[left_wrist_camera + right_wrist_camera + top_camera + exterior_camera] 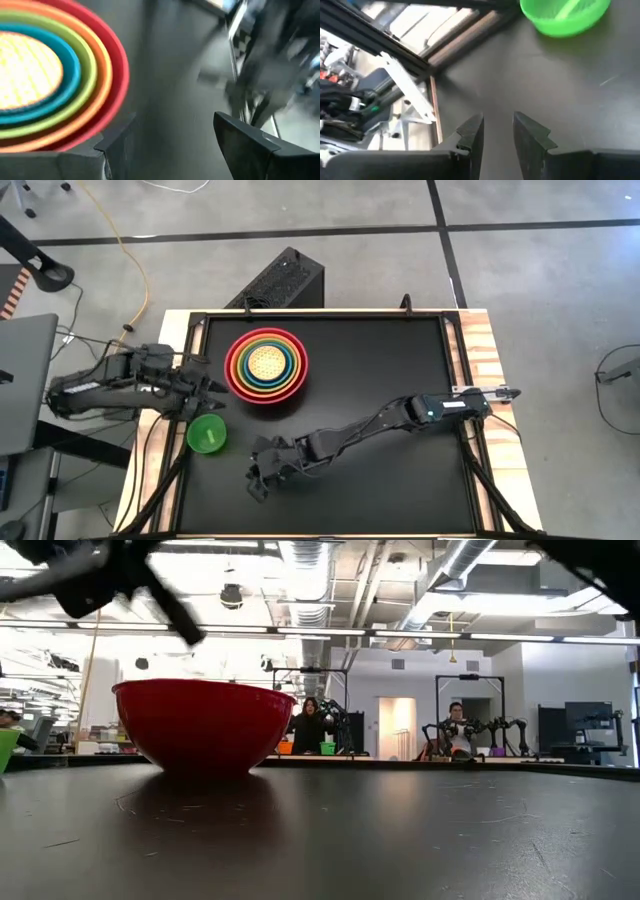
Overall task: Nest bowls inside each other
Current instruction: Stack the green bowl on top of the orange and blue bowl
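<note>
Black table top (400,840) is filling the foreground of the low view, bare and faintly scratched.

Item: nested stack. Red bowl (240,387) is sitting on the table's far-left part as the outermost shell; in the low view only its red wall (200,725) is showing. Inside it, ring within ring, the orange bowl (246,343), the yellow-green bowl (241,366), the blue bowl (287,366) and the dotted yellow-orange bowl (266,363) are lying concentric, the dotted one at the centre.

Item: loose bowl. Bright green bowl (207,433) is standing upright on its own, near the table's left edge, just nearer the front than the stack and apart from it. Nothing is touching it.

Item: left gripper (207,388). It is hovering over the left edge of the table, between the stack and the green bowl, its fingers (240,142) standing wide apart and holding nothing. The stack's rims are showing just beside it in its wrist view.

Item: right gripper (258,478). It is reaching across the table toward the front-left, near the green bowl but clear of it. Its fingers (470,132) are standing narrowly parted over bare table, gripping nothing.

Item: background. Two people are sitting far off in the room beyond the table.
</note>
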Controlling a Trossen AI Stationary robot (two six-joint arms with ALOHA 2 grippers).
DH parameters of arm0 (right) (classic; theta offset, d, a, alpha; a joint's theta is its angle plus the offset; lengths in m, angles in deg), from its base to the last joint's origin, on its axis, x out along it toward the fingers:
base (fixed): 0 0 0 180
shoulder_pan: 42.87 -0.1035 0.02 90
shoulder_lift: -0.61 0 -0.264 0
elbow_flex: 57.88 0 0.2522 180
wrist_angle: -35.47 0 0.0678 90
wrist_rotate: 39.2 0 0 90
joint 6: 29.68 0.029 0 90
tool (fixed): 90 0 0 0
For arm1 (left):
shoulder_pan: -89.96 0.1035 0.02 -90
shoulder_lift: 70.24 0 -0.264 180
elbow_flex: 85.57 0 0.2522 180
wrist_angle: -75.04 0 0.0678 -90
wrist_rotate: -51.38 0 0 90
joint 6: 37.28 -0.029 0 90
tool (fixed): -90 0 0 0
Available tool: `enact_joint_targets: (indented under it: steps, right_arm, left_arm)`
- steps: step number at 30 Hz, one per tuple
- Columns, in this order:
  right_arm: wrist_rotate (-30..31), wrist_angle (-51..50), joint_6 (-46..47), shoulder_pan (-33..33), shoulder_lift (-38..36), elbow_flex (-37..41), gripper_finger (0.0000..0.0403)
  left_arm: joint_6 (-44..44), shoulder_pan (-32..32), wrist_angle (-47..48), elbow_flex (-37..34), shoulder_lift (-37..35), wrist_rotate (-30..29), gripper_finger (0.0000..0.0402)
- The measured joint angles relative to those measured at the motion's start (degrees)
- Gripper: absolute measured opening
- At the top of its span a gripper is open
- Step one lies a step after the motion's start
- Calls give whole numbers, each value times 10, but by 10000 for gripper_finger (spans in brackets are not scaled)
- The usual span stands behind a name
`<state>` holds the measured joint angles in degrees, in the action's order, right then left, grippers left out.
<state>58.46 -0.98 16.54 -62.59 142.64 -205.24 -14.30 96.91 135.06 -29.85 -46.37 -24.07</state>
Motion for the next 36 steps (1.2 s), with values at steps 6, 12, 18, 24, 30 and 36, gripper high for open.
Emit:
enact_joint_targets:
  steps: [6,12,18,24,30,36]
  right_arm:
    - [68,-113,-2,-31,-69,-2,122]
    - [164,-167,2,-67,-104,-1,122]
    - [187,-162,23,-89,-97,-1,122]
    - [191,-163,32,-93,-97,-1,122]
    - [196,-160,33,-98,-97,-1,122]
    - [197,-161,33,-102,-96,-1,122]
  left_arm:
    - [32,-111,92,50,112,-30,247]
    - [109,-276,160,44,206,-118,247]
    - [156,-369,250,44,254,-281,247]
    - [150,-340,210,-10,263,-284,247]
    - [137,-325,105,-104,274,-193,247]
    - [143,-325,91,-116,278,-231,247]
